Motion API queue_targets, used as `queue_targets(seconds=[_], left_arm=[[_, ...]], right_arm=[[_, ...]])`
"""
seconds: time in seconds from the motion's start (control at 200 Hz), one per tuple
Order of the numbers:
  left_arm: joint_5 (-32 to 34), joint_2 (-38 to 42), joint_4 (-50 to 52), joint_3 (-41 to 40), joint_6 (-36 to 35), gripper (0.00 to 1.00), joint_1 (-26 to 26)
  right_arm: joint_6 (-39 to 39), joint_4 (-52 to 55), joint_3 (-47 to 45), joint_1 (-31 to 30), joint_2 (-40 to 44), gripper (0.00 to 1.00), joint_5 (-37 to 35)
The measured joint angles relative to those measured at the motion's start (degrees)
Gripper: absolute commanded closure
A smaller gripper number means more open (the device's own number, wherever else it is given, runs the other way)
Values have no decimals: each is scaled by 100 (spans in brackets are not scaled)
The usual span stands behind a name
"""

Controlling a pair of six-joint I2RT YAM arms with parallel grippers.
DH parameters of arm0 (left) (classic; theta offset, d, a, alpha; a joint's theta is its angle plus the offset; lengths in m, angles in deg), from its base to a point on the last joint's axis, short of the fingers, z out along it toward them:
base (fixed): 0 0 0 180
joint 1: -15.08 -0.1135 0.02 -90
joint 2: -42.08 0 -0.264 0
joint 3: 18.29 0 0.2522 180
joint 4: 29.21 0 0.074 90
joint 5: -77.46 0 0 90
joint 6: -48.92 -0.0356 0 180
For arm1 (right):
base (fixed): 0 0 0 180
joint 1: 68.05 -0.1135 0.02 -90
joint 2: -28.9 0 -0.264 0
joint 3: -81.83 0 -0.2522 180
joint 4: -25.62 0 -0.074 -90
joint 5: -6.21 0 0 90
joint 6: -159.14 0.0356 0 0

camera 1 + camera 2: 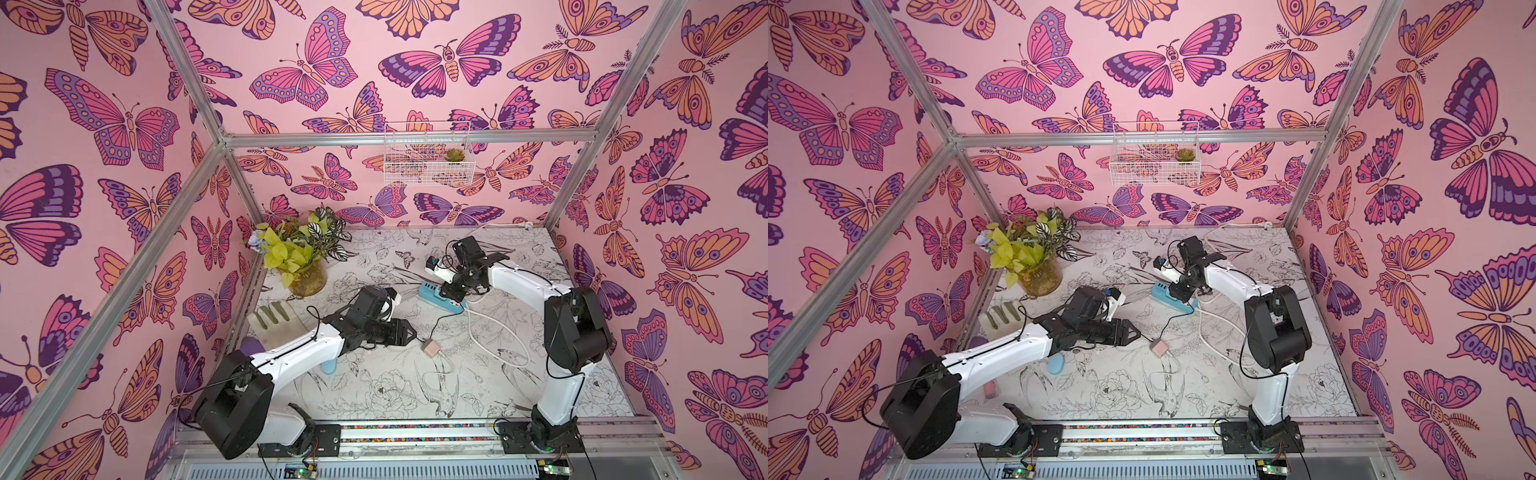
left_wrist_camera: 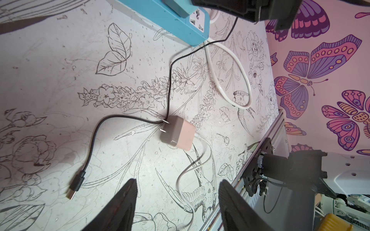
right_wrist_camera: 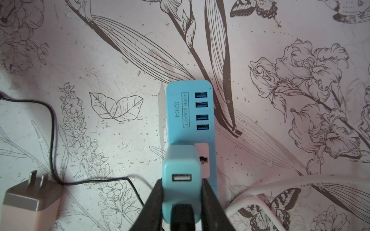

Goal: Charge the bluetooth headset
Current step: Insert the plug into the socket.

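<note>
Which thing is the headset cannot be told; a light-blue oval thing (image 1: 328,366) lies on the worktop (image 1: 415,395), partly under the left arm. The right claw (image 3: 181,192) is closed on a teal charger (image 3: 181,170), pressing its 2 sides. The charger sits on the socket end of the blue power strip (image 3: 180,112), whose 4 USB ports are bare. A black cable (image 2: 94,140) runs from there across the worktop, its free plug lying flat. The left claw (image 2: 178,208) hangs wide open and empty above the worktop, near a pink charger (image 2: 177,132) lying on its side with a white cable (image 2: 177,185).
</note>
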Motion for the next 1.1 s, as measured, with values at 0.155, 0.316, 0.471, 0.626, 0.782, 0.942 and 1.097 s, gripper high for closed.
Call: queue_targets(seconds=[0.155, 0.316, 0.471, 0.626, 0.782, 0.942, 1.097], left_arm=[[0, 0, -13, 0, 0, 33, 0], [0, 0, -13, 0, 0, 33, 2], [0, 0, -15, 0, 0, 33, 0], [2, 11, -22, -28, 0, 33, 0], [2, 22, -17, -72, 2, 33, 0], [2, 22, -22, -72, 0, 33, 0], [4, 22, -20, -76, 2, 33, 0]], right_arm=[[35, -94, -90, 0, 4, 100, 2], [-15, -328, -286, 0, 76, 100, 26], [-35, -315, -251, 0, 48, 100, 26], [-31, -319, -236, -2, 24, 100, 17], [-9, -297, -208, -11, 7, 99, 0], [90, -289, -201, -28, 15, 91, -48], [227, -295, -195, -50, 35, 81, -96]])
